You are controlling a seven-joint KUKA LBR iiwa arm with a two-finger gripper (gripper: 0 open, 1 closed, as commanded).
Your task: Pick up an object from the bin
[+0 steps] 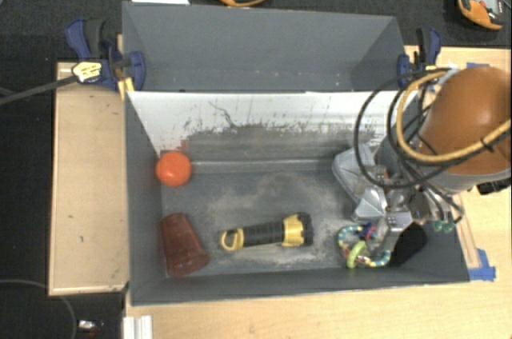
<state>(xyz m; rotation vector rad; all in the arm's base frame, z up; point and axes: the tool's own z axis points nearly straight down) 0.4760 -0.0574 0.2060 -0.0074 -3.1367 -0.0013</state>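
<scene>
from my seat the pick looks barely begun: the hand (390, 227) is low in the right front corner of the bin (264, 49), right above a small tangle of many-coloured beads (362, 247) that lies on the floor there. i cannot tell whether the hand is spread or pressed together, since the wrist and cables cover it, and i see nothing clearly pinched in it. the beads seem to rest on the bin floor, so i judge that nothing is lifted yet. a black shape (410, 245) sits just beside the beads, and i cannot say whether it is a loose thing or part of the robot. the other things lie well apart to the left: a black and yellow torch (268, 234) along the front, a dark red cup (182, 245) on its side in the left front corner, an orange ball (174, 169) against the left wall. left to do, as i read it: close on something, raise it clear.
</scene>
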